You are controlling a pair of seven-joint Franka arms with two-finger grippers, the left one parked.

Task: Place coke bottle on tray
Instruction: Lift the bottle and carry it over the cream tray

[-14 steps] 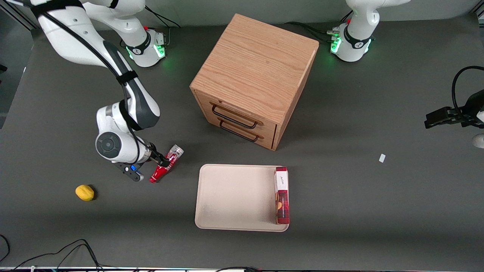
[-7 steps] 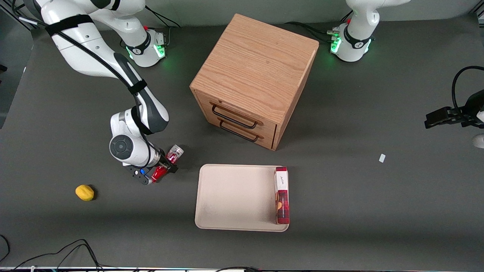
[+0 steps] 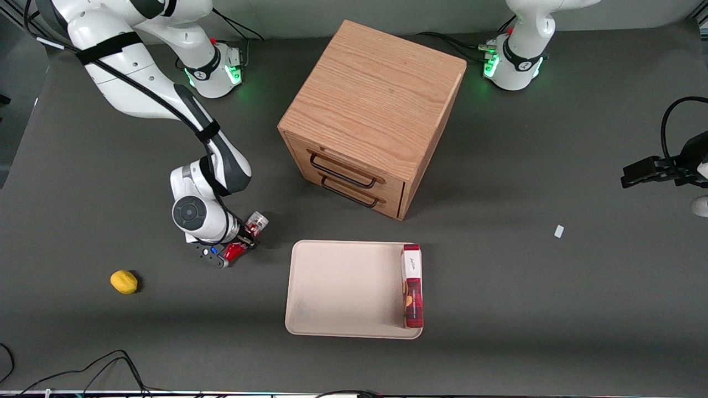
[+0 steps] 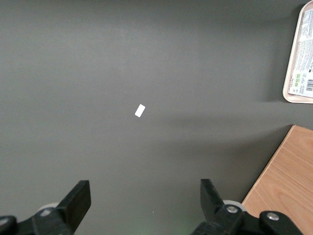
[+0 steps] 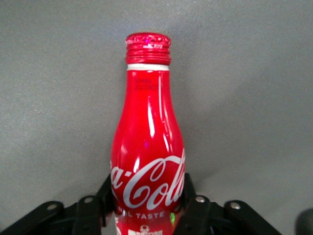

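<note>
1. The gripper (image 3: 239, 247) was pinching the bottle (image 3: 246, 239) around its lower body, fingers (image 5: 194, 208) pressed on either side of the white script.
2. The bottle lay tilted on the table (image 3: 498, 166) (silver base pointing up toward the cabinet (image 3: 371, 116)), beside the tray (image 3: 343, 287) on the working arm's side, not over it.
3. On the tray, a red and white box (image 3: 412, 286) sat along the edge toward the parked arm.
4. A lemon (image 3: 124, 282) sat well apart toward the working arm's end.
</note>
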